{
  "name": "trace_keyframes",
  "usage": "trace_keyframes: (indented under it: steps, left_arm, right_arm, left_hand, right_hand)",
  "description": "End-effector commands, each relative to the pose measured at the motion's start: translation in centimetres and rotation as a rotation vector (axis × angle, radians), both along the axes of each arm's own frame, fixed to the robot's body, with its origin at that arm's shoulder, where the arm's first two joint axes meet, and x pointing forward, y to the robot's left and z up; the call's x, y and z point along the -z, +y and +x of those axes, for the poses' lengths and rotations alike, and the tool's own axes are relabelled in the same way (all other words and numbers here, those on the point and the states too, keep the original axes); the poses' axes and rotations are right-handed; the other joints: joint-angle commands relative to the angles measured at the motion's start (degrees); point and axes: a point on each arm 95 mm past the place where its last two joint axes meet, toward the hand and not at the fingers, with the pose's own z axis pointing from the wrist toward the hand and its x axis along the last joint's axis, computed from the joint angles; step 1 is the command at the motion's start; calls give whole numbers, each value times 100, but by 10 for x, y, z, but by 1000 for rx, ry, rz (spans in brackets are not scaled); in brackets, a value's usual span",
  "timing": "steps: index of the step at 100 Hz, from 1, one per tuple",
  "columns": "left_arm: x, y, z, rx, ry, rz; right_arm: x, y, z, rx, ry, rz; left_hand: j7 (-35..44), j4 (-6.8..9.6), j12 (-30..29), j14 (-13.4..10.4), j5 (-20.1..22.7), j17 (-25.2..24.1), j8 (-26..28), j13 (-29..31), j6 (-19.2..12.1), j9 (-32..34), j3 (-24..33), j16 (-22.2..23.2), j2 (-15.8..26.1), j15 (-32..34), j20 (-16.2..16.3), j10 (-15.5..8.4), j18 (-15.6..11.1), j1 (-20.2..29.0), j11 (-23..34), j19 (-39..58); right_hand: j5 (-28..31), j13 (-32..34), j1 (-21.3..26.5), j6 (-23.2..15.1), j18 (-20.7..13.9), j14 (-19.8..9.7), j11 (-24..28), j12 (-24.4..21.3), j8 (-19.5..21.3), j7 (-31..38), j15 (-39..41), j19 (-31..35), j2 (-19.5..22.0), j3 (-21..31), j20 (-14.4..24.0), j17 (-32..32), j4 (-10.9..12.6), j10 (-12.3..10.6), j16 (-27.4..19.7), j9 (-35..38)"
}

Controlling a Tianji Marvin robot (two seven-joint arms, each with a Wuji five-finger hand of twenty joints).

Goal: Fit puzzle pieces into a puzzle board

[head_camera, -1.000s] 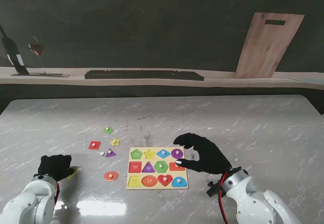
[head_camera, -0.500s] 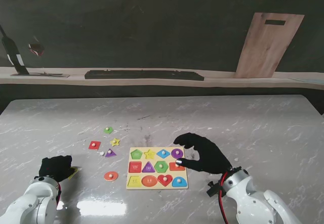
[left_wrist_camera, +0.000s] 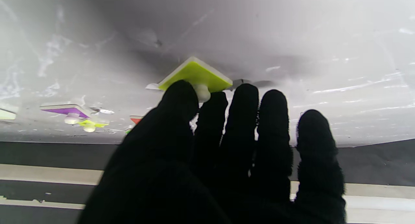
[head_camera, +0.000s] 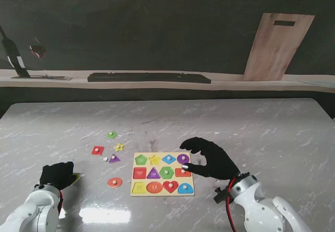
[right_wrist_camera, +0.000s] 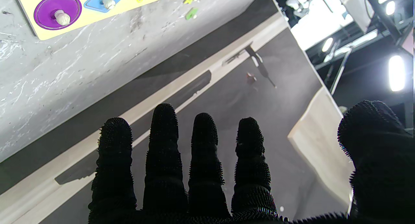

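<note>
Left fingers [left_wrist_camera: 181,97] pinch the white knob of a lime piece [left_wrist_camera: 194,75] (tilted, one edge off the table [head_camera: 261,127]), so the left hand [head_camera: 56,173] holds it at near left. Right hand [head_camera: 209,158] hangs spread wide, holding nothing, over the right edge of the board [head_camera: 162,174]. Loose pieces lie left of the board: orange disc [head_camera: 114,182], purple triangle [head_camera: 114,158], red square [head_camera: 98,150], yellow star [head_camera: 119,147], green piece [head_camera: 112,134].

Robot lab or studio setup.
Marble tabletop [head_camera: 261,127] against dark backdrop wall [head_camera: 157,28]; wooden board [head_camera: 277,46] leaning behind tabletop, bright rig lights [right_wrist_camera: 396,71] overhead.
</note>
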Motion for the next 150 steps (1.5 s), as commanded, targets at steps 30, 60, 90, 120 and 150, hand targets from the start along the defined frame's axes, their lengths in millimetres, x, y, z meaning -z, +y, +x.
trace_keyframes:
  steps: [30,60,90,120,150]
  left_arm:
    - [8,-2,-5,8,33,2]
    - [9,-4,-6,9,36,8]
    - [5,-6,-9,54,-10,18]
    - [-18,-21,-8,133,-28,7]
    - [-40,-54,0,249,-10,-27]
  right_arm:
    - [1,3,-2,1,8,6]
    - [1,2,-1,3,7,6]
    - [2,2,-1,4,4,5]
    - [1,1,-2,6,-8,9]
    - [0,-1,-4,2,-33,16]
  left_hand:
    - [64,-121,384,122,-4,14,-2,73,-213,307,747,-27,-480,76,115,37,57,209,-336,161]
    - [298,-150,576,91,74,238,97,339,-168,566,869,65,-613,293,166,9,136,232,-216,299]
    - [643,-160,753,93,154,603,350,661,27,774,1848,344,-967,783,290,24,296,-332,390,527]
    - [676,-119,778,147,213,829,411,831,91,881,2127,409,-1081,910,345,42,380,-466,500,671]
    - [673,-113,768,159,230,909,427,871,94,900,2229,415,-1119,938,368,48,409,-519,531,731]
  right_hand:
    - [31,82,150,-53,17,-168,69,55,66,47,52,99,98,-122,87,-43,168,-123,30,145]
    - [45,67,159,-92,23,-169,66,54,66,52,48,97,117,-131,86,-51,169,-119,26,144]
    - [46,68,174,-104,17,-172,69,55,67,49,55,99,127,-140,87,-50,173,-113,27,144]
    - [89,53,188,-97,10,-171,70,56,72,57,55,99,137,-150,86,-55,177,-113,25,141]
    - [82,46,196,-104,8,-169,64,53,74,54,52,96,146,-159,83,-63,179,-109,22,132]
